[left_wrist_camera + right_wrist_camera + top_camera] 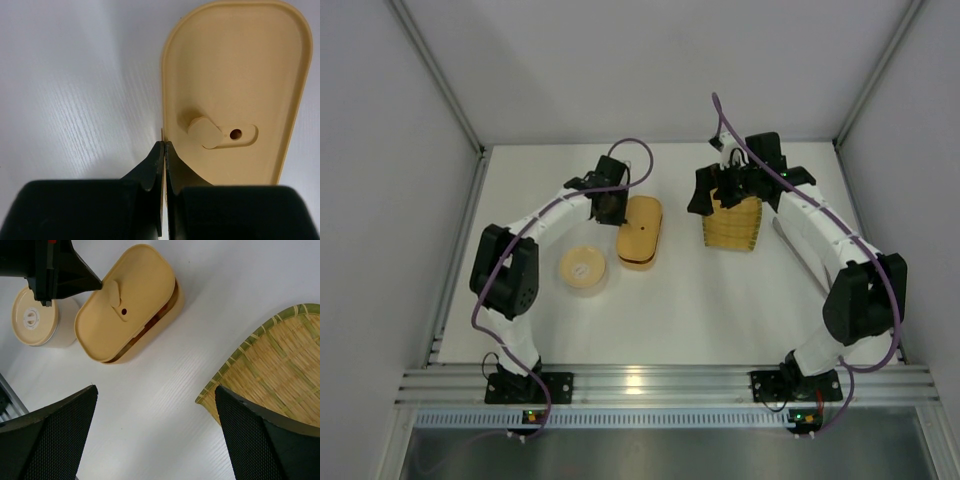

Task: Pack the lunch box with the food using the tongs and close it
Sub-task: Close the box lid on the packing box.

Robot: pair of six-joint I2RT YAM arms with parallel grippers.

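White table [720,300]: woven tray [732,225] upper right in the top view, right gripper [156,390] over it w/ jaws wide apart, holding nothing. Pale-orange lunch box [640,232] center-left, lid [235,75] sitting tilted on it w/ red food [150,325] showing thru the gap, left gripper [164,145] pinched shut on the lid's edge. Tan-capped round tin [584,269] just lower left of the box.

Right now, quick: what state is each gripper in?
Left gripper: closed, apparently pinching the edge of the lid.
Right gripper: open, holding nothing.
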